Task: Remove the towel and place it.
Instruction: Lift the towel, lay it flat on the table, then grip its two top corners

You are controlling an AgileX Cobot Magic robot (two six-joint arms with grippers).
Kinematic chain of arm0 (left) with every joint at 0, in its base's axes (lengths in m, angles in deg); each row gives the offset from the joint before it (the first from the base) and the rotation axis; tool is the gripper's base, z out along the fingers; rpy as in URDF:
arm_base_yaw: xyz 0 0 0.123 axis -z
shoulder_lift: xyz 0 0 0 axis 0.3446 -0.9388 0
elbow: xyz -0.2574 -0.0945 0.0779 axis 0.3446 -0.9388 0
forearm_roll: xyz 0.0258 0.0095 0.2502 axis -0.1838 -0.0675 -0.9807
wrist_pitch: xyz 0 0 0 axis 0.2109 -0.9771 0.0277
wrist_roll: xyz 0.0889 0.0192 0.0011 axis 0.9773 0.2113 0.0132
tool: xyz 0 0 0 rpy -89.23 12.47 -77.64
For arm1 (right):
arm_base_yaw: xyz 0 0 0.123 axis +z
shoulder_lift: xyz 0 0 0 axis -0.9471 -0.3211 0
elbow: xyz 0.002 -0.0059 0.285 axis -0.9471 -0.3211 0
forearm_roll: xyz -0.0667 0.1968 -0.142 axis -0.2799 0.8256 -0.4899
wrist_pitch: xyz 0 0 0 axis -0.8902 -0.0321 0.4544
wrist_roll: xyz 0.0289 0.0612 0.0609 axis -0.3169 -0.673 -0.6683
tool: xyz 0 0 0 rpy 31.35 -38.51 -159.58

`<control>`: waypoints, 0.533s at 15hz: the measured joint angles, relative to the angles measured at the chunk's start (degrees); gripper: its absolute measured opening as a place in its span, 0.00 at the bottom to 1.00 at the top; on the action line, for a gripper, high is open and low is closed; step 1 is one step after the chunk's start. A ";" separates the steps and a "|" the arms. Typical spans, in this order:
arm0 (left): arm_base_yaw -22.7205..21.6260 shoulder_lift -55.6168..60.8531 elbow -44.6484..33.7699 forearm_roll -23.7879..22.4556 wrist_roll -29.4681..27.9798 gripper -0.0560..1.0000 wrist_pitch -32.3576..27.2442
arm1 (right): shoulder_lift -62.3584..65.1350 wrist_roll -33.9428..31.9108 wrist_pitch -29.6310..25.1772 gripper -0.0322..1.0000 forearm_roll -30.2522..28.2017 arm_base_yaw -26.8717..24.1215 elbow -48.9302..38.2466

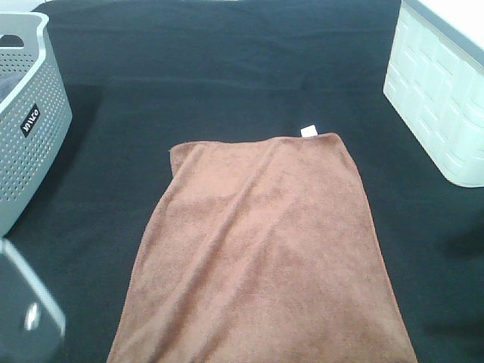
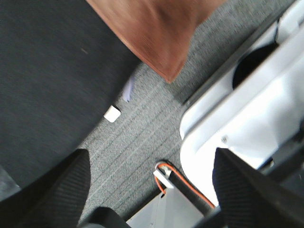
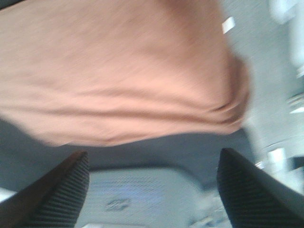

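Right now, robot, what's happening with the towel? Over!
Left gripper open, empty. Right gripper open, empty. Towel spread on black cloth, unheld. Grey basket and white bin clear of it.

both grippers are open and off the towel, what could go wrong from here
1. The towel has a corner out over the floor in the left wrist view; the rest might slide off after it.
2. It lies flat on the black table cloth, so a low pinch could catch that cloth too.
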 joint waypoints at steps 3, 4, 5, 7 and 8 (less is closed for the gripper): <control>-13.35 0.00 3.21 -2.12 6.07 0.70 4.87 | -0.06 -8.54 17.25 0.70 0.06 0.00 0.06; -17.48 0.00 4.13 -3.15 7.39 0.70 7.73 | -0.57 -11.75 26.53 0.70 0.57 0.00 0.06; -22.00 -0.06 5.16 -4.07 8.54 0.70 10.77 | -1.55 -14.55 35.24 0.70 1.49 0.00 0.06; -29.56 -0.06 6.47 -4.87 10.66 0.70 18.62 | -4.98 -18.68 50.76 0.70 3.04 0.00 0.06; -32.37 -0.06 6.65 -5.04 11.57 0.70 22.17 | -7.16 -20.57 57.70 0.70 4.30 0.00 0.06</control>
